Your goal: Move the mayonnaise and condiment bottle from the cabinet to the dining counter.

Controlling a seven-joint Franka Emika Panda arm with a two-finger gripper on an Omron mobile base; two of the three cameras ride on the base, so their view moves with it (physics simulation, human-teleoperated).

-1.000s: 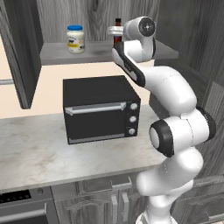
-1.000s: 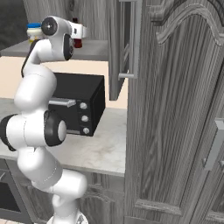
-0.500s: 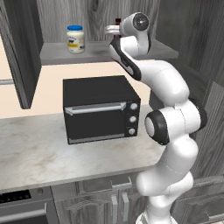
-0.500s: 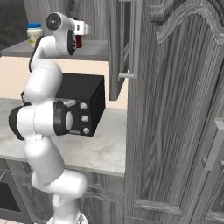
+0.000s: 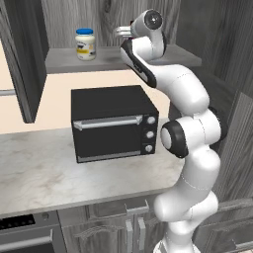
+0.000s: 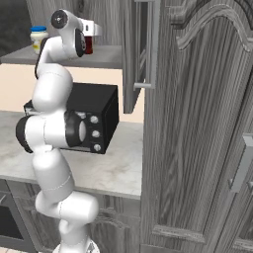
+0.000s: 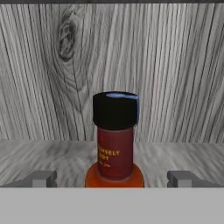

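Your gripper open wide, jaws either side of condiment bottle, not touching. Bottle upright on cabinet shelf, centred between fingertips. Mayonnaise well off to jaws' left, same shelf.

Dark grey wood grain all round here. A black toaster oven sits toward the back of the pale marble tabletop, against a peach wall. Below the tabletop's front edge, panelled base doors with bar handles, and a stove front at the left corner. On the right, a tall arched-panel pantry door stands close.
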